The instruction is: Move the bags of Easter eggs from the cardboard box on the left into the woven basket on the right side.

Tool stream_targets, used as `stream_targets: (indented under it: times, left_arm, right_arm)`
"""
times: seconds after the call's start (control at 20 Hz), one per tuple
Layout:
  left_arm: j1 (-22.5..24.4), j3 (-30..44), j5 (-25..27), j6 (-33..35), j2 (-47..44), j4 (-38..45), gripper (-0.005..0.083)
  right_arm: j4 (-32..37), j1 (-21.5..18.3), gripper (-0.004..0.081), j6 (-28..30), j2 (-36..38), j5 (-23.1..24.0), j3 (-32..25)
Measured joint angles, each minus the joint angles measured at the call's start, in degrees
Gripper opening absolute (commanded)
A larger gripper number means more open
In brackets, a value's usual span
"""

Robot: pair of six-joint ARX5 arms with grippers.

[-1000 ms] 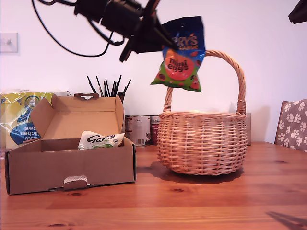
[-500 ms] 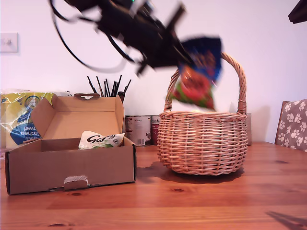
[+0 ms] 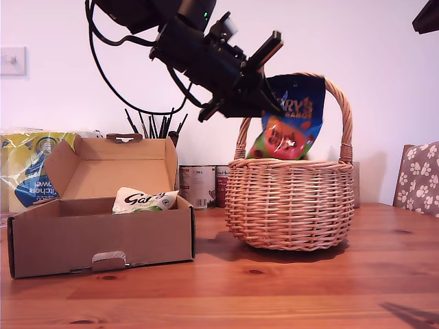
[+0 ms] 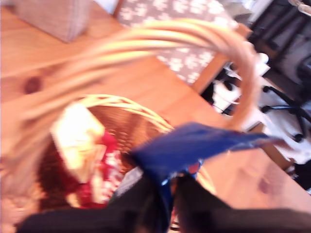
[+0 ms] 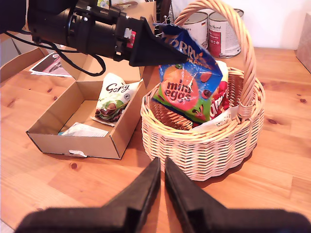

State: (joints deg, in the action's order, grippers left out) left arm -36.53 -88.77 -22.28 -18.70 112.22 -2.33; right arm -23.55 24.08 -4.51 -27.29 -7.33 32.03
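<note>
Fingers (image 4: 146, 194) of my first gripper (image 3: 264, 96) clamp the top edge of the dark blue bag (image 3: 289, 118), which hangs tilted under the handle arch of the woven basket (image 3: 289, 205), lower end dipping behind the rim. Red-and-white bag (image 5: 221, 99) lies inside the basket already (partly covered by the blue one). White-green bag (image 5: 112, 97) leans in the cardboard box (image 3: 103, 236), at the exterior view's left, lid flap up. My second gripper (image 5: 162, 187) hovers near the basket's outer wall, jaws nearly together w/ nothing between. Tins (image 3: 202, 184) and kitchen towel pack (image 3: 27, 171) sit behind
</note>
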Motion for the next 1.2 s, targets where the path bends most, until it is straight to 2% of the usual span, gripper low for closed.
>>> stream_targets:
  times: [0.05, 0.25, 0.35, 0.4, 0.5, 0.55, 0.6, 0.7, 0.9, 1.05, 1.2]
  left_arm:
    - [0.13, 0.00, 0.39, 0.02, -0.02, 0.20, 0.0384]
    - [0.15, 0.00, 0.24, 1.49, -0.02, 0.00, 0.0365]
    - [0.22, 0.00, -1.68, 2.16, -0.11, -2.43, 0.0283]
    - [0.31, 0.00, -3.08, 3.15, -0.31, -5.05, 0.0211]
    - [0.63, -0.02, -3.80, 7.19, -1.60, -11.58, 0.0062]
    - [0.79, -0.02, -3.87, 8.09, -2.58, -14.91, 0.0016]
    - [1.07, -0.02, -3.82, 12.22, -3.96, -18.71, -0.0007]
    - [1.57, -0.02, -2.27, 17.55, -7.37, -25.31, -0.0021]
    - [3.96, -0.02, 5.77, 22.36, -12.74, -33.35, -0.0021]
    - [6.93, 1.44, 6.69, 23.21, -13.99, -32.52, -0.0021]
    - [10.25, 8.76, 6.82, 23.74, -17.33, -29.97, -0.0021]
  right_arm:
    - [0.00, 0.00, -0.0010, 0.00, 0.00, -0.02, 0.00]
    - [0.00, 0.00, -0.0010, 0.00, 0.00, -0.02, 0.00]
    - [0.02, 0.00, -0.0010, 0.00, 0.00, -0.02, 0.00]
    - [0.00, 0.00, -0.0010, 0.00, 0.00, -0.02, 0.00]
    - [-0.02, 0.00, -0.0010, 0.00, 0.00, -0.02, 0.00]
    - [0.00, 0.00, -0.0010, 0.00, 0.00, -0.02, 0.00]
    - [0.00, 0.00, -0.0010, 0.00, 0.00, -0.02, 0.00]
    - [0.00, 0.00, -0.0010, 0.00, 0.00, -0.02, 0.00]
    - [0.00, 0.00, -0.0010, 0.02, 0.00, -0.04, 0.00]
    - [0.22, 0.00, -0.0010, 0.07, 0.00, -0.85, 0.00]
    - [1.25, -0.02, -0.0010, 1.38, 0.00, -4.44, 0.00]
